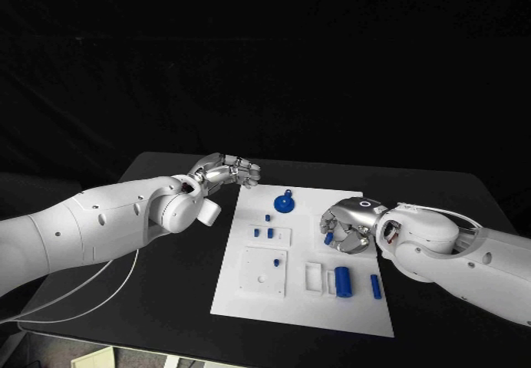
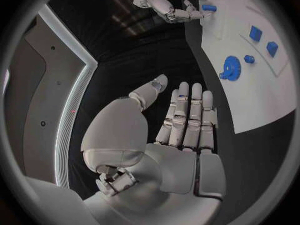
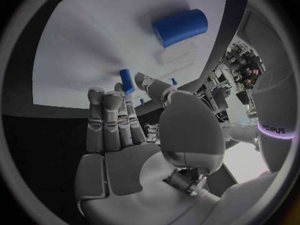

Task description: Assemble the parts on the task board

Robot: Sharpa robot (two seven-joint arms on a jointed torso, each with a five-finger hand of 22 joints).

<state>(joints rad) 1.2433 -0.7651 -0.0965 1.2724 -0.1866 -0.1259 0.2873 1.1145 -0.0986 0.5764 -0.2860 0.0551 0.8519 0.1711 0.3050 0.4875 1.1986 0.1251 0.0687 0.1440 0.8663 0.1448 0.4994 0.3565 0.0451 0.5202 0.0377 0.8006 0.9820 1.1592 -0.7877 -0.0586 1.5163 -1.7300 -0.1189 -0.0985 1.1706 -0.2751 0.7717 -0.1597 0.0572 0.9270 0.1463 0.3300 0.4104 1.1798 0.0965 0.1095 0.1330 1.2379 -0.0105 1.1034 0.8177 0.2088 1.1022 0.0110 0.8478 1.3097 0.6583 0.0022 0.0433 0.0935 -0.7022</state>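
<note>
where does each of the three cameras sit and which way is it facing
Head view: on the robot's head, looking down at the task board; both arms show, the left robot hand and right robot hand.
Left wrist view: behind the left robot hand, facing across the table; its palm and straight fingers show.
Right wrist view: behind the right robot hand, which is part open with a small blue peg by its fingertips.
Shared: head and left wrist views both show the blue wheel.

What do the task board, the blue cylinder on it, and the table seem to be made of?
Task board: flat matte white plate with raised blocks, probably plastic; no glare.
Blue cylinder: uniformly blue with a soft sheen, likely moulded or printed plastic.
Table: black, dull surface; whether laminate, painted board or cloth cannot be told.
</note>
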